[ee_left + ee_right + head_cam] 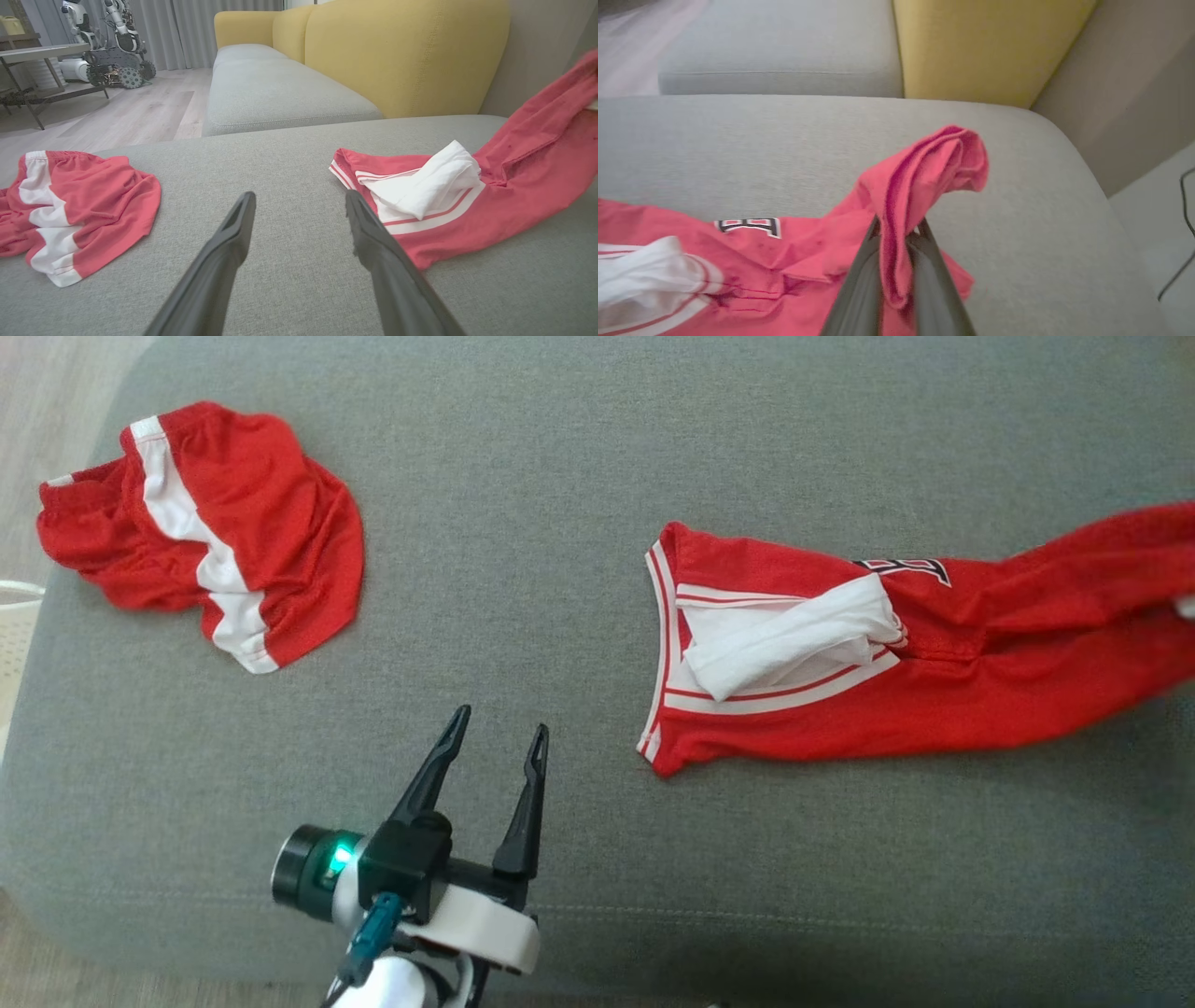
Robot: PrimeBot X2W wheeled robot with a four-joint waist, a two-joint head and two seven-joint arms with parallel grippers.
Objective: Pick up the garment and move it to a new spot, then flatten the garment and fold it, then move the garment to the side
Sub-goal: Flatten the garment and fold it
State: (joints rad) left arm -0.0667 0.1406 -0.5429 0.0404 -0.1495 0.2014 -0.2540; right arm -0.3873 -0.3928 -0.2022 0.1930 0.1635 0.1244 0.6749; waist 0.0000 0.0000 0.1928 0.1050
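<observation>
Head view: left tool (499, 721), fingers spread wide and empty, points forward over the grey fabric sofa cushion (560, 476); the red mesh jersey with white trim (840, 709) lies just right of it, crumpled red-and-white shorts (271, 513) ahead-left. Right wrist view adds the right tool (899, 224) pinched on a raised jersey fold, yellow sofa backrest (980, 42) beyond it.

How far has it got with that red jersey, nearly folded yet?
Partly folded. The right gripper is shut on a bunched end of the red jersey, holding it raised; the rest lies in a folded strip on the grey cushion. The left gripper is open, empty. Finishing the fold and moving it to the side remain.
</observation>
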